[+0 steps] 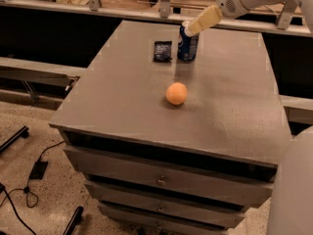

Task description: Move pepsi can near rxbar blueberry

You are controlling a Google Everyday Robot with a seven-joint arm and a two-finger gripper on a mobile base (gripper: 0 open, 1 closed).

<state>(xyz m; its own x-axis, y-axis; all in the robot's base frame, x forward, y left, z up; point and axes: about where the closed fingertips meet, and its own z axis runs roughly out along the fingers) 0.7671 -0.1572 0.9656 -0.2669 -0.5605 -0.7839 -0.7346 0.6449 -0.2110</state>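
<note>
The pepsi can [187,46], dark blue with a silver top, stands upright at the far middle of the grey table [122,97]. The rxbar blueberry [162,51], a small flat dark packet, lies just left of the can, with a narrow gap between them. My gripper [193,28] reaches down from the upper right, and its pale tip is at the can's top rim. The can rests on the table.
An orange ball-shaped fruit [176,93] sits on the table in front of the can. The table has drawers [161,180] below its front edge. A railing and shelves run behind the table. Cables [29,180] lie on the floor at the left.
</note>
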